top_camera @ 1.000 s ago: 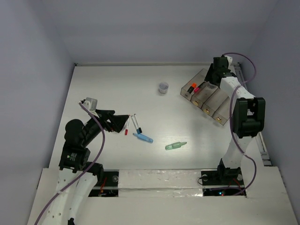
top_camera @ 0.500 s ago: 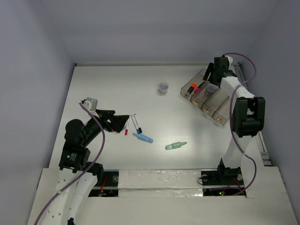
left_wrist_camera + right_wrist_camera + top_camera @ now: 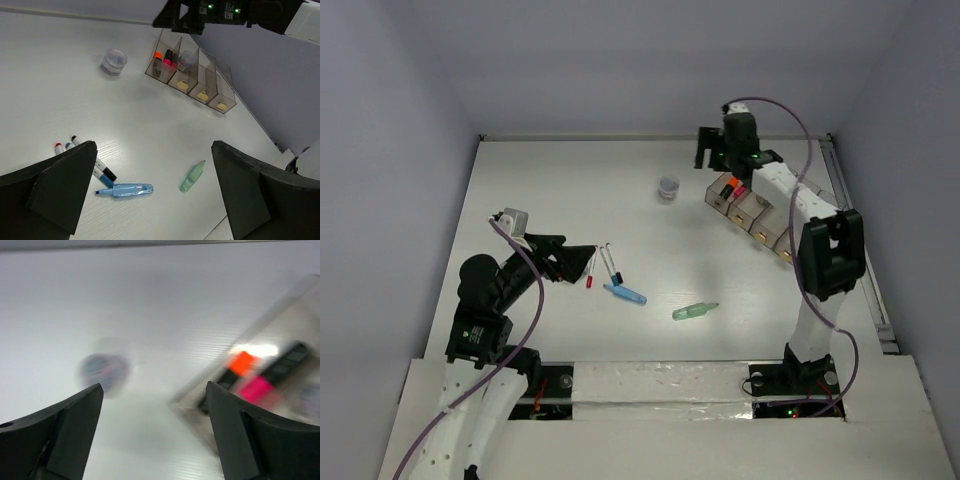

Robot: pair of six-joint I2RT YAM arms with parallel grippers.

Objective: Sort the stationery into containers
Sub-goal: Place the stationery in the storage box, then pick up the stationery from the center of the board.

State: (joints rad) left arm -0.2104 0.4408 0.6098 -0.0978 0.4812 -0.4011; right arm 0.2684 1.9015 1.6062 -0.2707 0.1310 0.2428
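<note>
Right arm reaches far; right gripper (image 3: pixel 153 389), jaws wide and empty, hangs between round pot (image 3: pixel 668 186) and tray (image 3: pixel 227 88). Left gripper (image 3: pixel 153 147) likewise wide.

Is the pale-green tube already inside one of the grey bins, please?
No, in the left wrist view the pale-green tube lies on the white table, well apart from the tray of bins.

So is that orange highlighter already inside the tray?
In. The orange highlighter lies flat in the end bin of the tray, beside the pink highlighter.
</note>
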